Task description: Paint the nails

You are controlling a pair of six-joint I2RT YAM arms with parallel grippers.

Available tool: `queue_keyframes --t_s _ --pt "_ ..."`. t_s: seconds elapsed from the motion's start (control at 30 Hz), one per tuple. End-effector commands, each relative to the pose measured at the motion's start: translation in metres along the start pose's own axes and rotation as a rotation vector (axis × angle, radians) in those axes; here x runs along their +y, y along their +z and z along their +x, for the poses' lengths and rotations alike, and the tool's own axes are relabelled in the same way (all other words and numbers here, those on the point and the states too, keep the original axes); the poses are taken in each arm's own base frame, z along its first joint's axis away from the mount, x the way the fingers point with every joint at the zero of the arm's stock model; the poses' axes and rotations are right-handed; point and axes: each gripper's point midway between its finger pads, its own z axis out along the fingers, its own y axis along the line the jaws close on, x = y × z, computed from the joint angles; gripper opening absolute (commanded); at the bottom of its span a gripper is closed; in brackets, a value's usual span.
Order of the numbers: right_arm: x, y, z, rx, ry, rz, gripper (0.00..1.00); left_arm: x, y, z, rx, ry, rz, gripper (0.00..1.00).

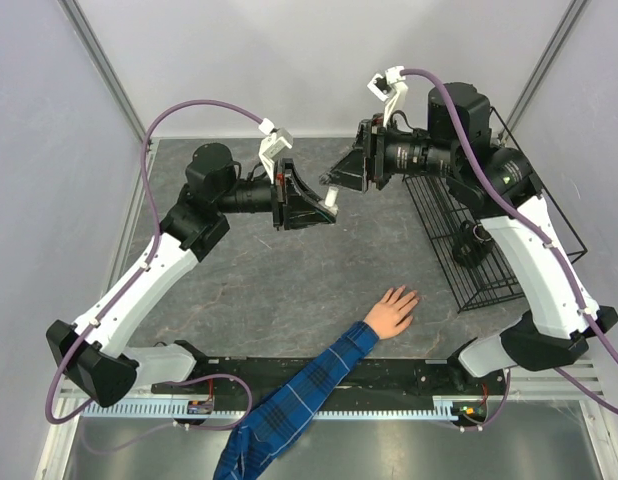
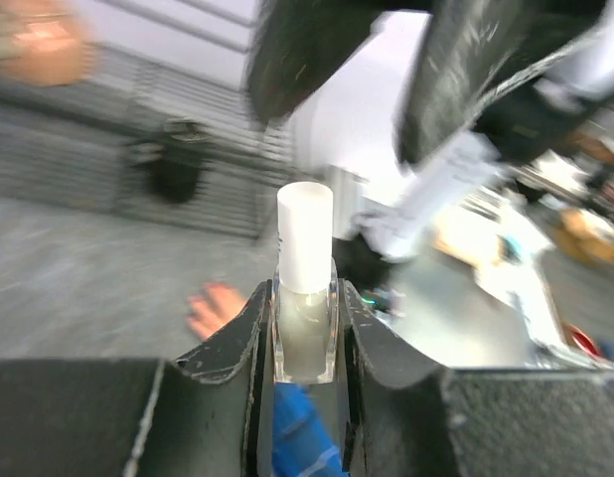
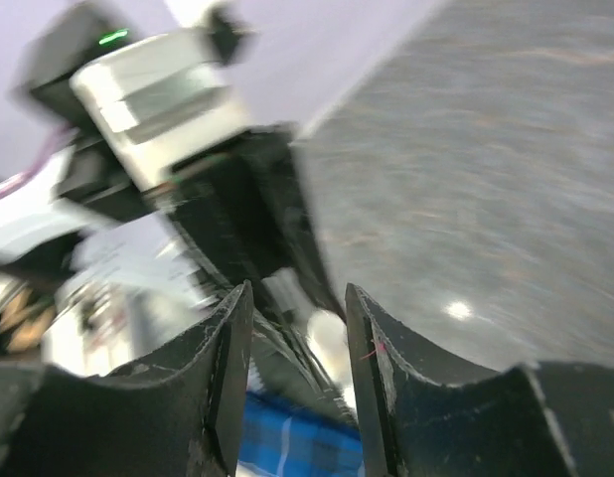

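Observation:
My left gripper is shut on a small clear nail polish bottle with a white cap, held in the air above the table's middle. My right gripper is open and faces it. Its blurred fingers hover just beyond the cap, not touching. In the right wrist view the cap shows past the open gripper. A light-skinned hand with a blue plaid sleeve lies flat near the front edge. Its nails are too small to make out.
A black wire rack stands at the right with a dark object inside. The grey stone-patterned tabletop lies between the grippers and the hand. A black rail runs along the near edge.

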Motion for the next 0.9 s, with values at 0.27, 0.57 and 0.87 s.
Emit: queue_keyframes --t_s 0.27,0.57,0.87 --pt "0.069 -0.022 0.008 0.034 -0.067 -0.423 0.58 -0.073 -0.021 -0.022 -0.024 0.101 0.292 0.02" --pt "0.076 -0.026 0.008 0.015 -0.053 -0.465 0.45 -0.066 -0.021 -0.038 -0.096 0.143 0.218 0.02" --pt "0.079 -0.028 0.001 -0.008 -0.061 -0.461 0.23 -0.056 -0.019 -0.048 -0.136 0.148 0.157 0.02"
